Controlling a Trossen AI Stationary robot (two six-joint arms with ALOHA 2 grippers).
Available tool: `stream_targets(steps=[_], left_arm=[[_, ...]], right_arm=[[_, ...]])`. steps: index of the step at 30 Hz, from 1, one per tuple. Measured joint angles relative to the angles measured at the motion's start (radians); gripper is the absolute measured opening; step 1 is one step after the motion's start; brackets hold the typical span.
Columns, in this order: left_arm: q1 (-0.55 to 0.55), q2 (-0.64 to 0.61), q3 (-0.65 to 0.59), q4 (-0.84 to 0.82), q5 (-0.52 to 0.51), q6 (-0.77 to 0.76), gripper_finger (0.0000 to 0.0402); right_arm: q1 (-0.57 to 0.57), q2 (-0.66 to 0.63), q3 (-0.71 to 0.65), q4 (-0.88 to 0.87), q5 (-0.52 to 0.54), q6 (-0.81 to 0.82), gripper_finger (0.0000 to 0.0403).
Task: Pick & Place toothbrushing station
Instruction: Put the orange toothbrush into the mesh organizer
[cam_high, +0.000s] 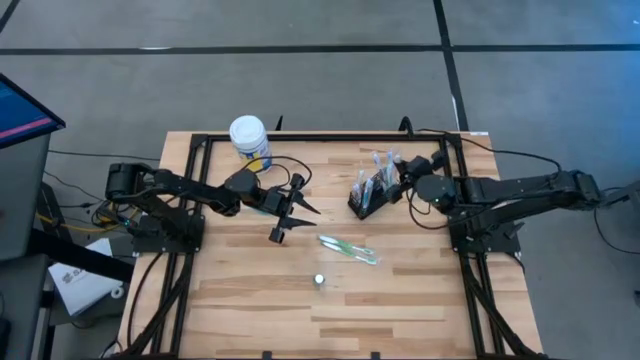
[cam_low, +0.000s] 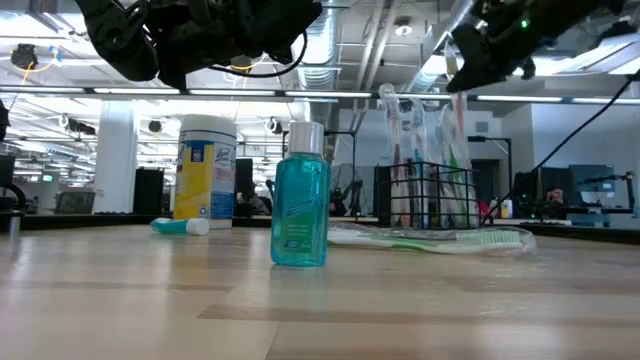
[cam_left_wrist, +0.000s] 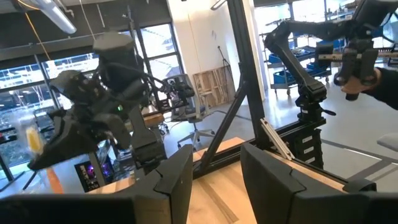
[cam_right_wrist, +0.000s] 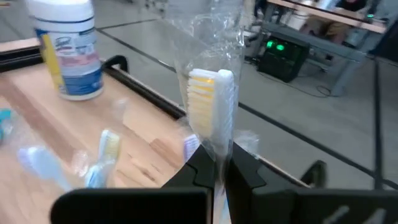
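Toothbrushing station, the small black wire-mesh box-shaped holder (cam_high: 368, 199), stands on the wooden table (cam_high: 400, 300) toward the right arm's side and already carries several slim wrapped toothbrushes (cam_low: 415, 130) upright. The right gripper (cam_right_wrist: 219, 167) hovers just above the holder, its fingers pinched tight on another clear-wrapped toothbrush with a white-and-yellow head (cam_right_wrist: 210, 109), held head-up; judging by its place over the basket, this brush is about to go in or has just been lifted, and which I cannot tell.

Several items are not yet placed. Two green-and-white toothbrushes in clear wrap (cam_high: 348, 248) lie flat on the boards near the table's middle. A small teal tube with a white cap (cam_low: 180, 226) lies on its side near the left arm, and a clear teal bottle with a silver cap (cam_low: 300, 195) stands alone toward the front edge.

The left gripper (cam_high: 285, 207) hangs above the table near the tube, its fingers (cam_left_wrist: 268, 171) parted and holding nothing. A white-lidded yellow-and-blue jar (cam_high: 250, 141) stands at the back.

So the job looks roughly midway.
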Motion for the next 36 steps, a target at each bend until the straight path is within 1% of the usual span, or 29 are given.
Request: stream_targets(steps=[2,5,9,23,29,32,36], left_arm=[[0.0,0.0,0.0,-0.001,0.0,0.0,0.0129],[0.0,0.0,0.0,-0.001,0.0,0.0,0.0129],[0.0,0.0,0.0,-0.002,0.0,0.0,0.0129],[0.0,0.0,0.0,-0.008,0.0,0.0,0.0129],[0.0,0.0,0.0,-0.008,0.0,0.0,0.0129],[0.0,0.0,0.0,-0.01,0.0,0.0,0.0129],[0.0,0.0,0.0,-0.011,0.0,0.0,0.0129]], right_arm=[[-0.017,-0.01,-0.052,0.085,-0.027,-0.03,0.0005],[-0.042,-0.03,-0.107,0.142,-0.059,-0.052,0.0005],[-0.061,-0.058,-0.134,0.156,-0.104,-0.055,0.0007],[-0.065,-0.059,-0.234,0.244,-0.105,-0.029,0.001],[-0.069,-0.059,-0.321,0.373,-0.107,-0.027,0.0011],[-0.069,-0.059,-0.346,0.404,-0.128,-0.031,0.0018],[-0.069,-0.051,-0.352,0.402,-0.13,-0.028,0.004]])
